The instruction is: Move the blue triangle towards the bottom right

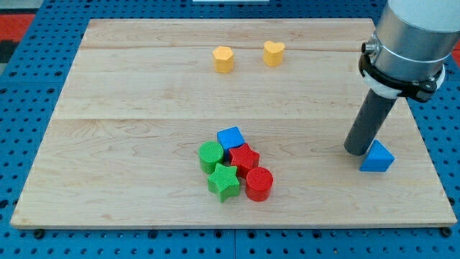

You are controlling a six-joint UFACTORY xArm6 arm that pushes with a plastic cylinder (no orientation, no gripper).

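My tip (pixel 357 151) touching left edge of blue triangle (pixel 377 157), lower right of tabletop (pixel 144 115). Arm cut off at frame top. Tool: bare rod, no jaws.

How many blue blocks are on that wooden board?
2. A blue cube sits at the top of the cluster near the board's middle. A blue triangle lies at the view's right, touching my tip. None seems hidden.
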